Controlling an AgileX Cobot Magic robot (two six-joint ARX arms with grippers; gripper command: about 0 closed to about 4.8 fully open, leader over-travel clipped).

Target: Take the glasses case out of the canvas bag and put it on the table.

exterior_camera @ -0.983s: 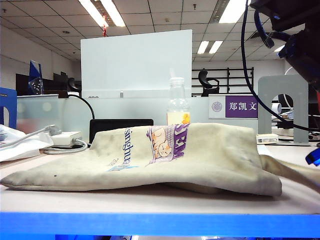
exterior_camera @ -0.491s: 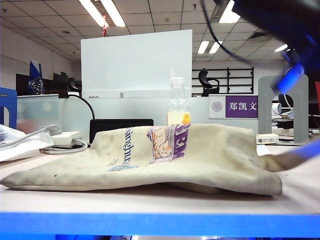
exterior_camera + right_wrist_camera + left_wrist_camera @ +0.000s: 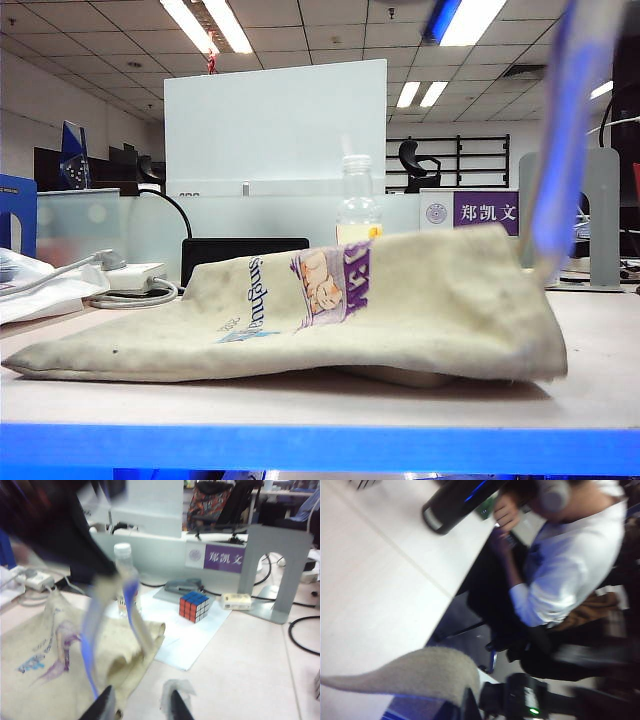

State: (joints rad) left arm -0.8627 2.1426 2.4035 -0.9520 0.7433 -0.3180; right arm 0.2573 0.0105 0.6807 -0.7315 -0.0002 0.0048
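The canvas bag (image 3: 330, 310) lies flat on the table (image 3: 300, 408), its print facing the exterior camera. One long strap (image 3: 556, 150) is pulled steeply upward at the bag's right end, blurred. My left gripper (image 3: 465, 702) is shut on that strap (image 3: 420, 672), high above the table edge. In the right wrist view the left arm (image 3: 50, 525) shows dark, with the strap (image 3: 131, 610) hanging from it. My right gripper (image 3: 141, 707) hovers part open, away from the bag, with nothing between its fingers. The glasses case is hidden.
A Rubik's cube (image 3: 194, 605) sits on a white sheet (image 3: 185, 640) beyond the bag, beside a plastic bottle (image 3: 123, 575), a stapler (image 3: 182, 586) and a grey metal bookend (image 3: 280, 565). Power strip and cables (image 3: 130, 280) lie at far left. A seated person (image 3: 570, 565) is beside the table.
The strap, lying off to the right a second ago, is now drawn up steeply, and the bag's right end has lifted. The dark arm has left the exterior view's top right.
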